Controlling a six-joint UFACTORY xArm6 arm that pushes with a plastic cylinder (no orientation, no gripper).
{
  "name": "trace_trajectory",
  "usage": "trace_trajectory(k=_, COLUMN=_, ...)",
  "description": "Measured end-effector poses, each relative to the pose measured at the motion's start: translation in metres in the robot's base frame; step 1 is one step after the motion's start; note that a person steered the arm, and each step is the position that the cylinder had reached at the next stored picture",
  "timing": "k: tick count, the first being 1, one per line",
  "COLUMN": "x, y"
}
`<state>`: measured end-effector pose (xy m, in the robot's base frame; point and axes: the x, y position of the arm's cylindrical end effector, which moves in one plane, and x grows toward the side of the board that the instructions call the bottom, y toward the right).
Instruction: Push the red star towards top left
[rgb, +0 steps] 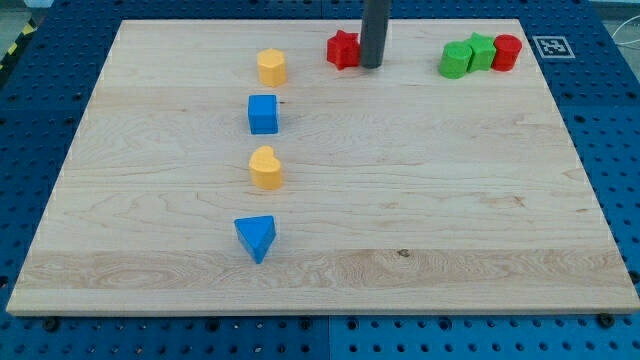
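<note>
The red star (342, 49) lies near the board's top edge, a little right of the middle. My dark rod comes down from the view's top, and my tip (371, 65) rests on the board right against the star's right side. The star's right edge is partly hidden behind the rod.
A yellow block (271, 67) sits left of the star, with a blue cube (263, 114), a yellow heart (266, 168) and a blue triangle (256, 238) in a column below it. Two green blocks (457, 59) (482, 50) and a red cylinder (507, 51) cluster at top right. Wooden board (450, 200).
</note>
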<state>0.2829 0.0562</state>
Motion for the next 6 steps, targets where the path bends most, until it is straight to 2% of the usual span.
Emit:
trace_trajectory(k=2, x=-0.029, y=-0.027)
trace_trajectory(k=6, x=-0.041, y=-0.143)
